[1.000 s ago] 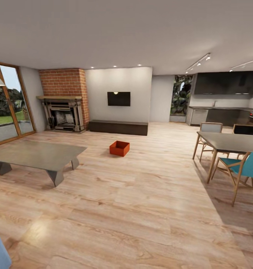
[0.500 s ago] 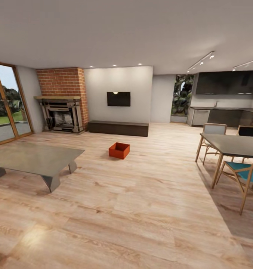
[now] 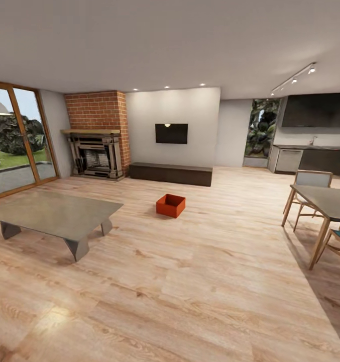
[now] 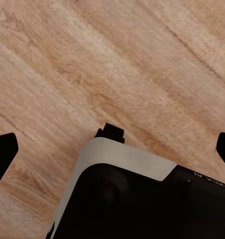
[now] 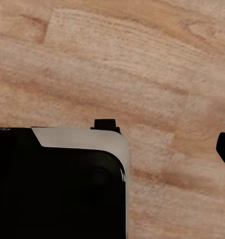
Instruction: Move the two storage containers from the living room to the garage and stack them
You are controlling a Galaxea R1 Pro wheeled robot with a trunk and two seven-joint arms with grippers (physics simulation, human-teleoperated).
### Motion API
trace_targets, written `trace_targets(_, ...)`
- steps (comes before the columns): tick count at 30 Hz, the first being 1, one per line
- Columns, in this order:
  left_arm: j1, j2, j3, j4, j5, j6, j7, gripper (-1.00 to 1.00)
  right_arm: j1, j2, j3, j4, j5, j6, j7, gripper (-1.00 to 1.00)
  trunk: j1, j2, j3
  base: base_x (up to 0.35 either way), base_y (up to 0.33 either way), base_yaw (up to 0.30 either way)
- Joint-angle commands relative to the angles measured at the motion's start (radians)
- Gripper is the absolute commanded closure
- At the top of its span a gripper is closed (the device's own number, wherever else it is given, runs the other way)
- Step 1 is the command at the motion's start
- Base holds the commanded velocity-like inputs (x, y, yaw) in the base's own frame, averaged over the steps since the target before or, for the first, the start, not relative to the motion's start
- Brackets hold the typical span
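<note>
Down low, the left gripper (image 4: 112,149) is hanging over the pale wood-plank floor (image 3: 190,281). Its two dark fingertips (image 4: 3,152) are showing at the far edges of the left wrist view, spread wide apart with nothing between them. The right gripper (image 5: 224,149) is hanging over the same kind of planks, but only one dark fingertip is peeking in at the edge, so I cannot tell if that one is open or closed. A black and white part of the robot's body (image 4: 142,199) is sitting under both wrist cameras.

Farther out in the head view, a low grey coffee table (image 3: 51,215) is standing on the left. A dining table (image 3: 328,201) with wooden chairs (image 3: 310,187) is standing on the right.

Past the coffee table, one storage container (image 3: 171,205) is resting on the floor, out in the open, near the middle of the living room. It is an orange-red box with an open top and plain smooth walls. No writing is showing on it.

Behind it, a long dark-brown cabinet (image 3: 171,174) is sitting against the white wall, with a black TV (image 3: 171,133) hanging above. A brick fireplace (image 3: 97,136) is standing to the left of them, beside big glass doors (image 3: 14,146). A kitchen (image 3: 315,146) with dark cupboards is showing far off on the right.
</note>
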Motion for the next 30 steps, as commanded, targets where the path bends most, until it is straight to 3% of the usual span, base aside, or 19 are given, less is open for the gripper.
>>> trace_targets(1, -0.001, 0.000, -0.001, 0.001, 0.005, -0.003, 0.001, -1.00, -0.001, -0.001, 0.007, 0.003, -0.006, -0.007, 0.000, -1.00, 0.001, -0.001, -0.001, 0.322, 0.000, 0.088)
trace_targets(30, -0.001, -0.001, -0.001, 0.001, 0.004, -0.002, 0.002, -1.00, -0.001, -0.001, 0.008, 0.003, -0.002, -0.010, 0.000, -1.00, 0.001, -0.001, -0.001, 0.322, 0.000, 0.006)
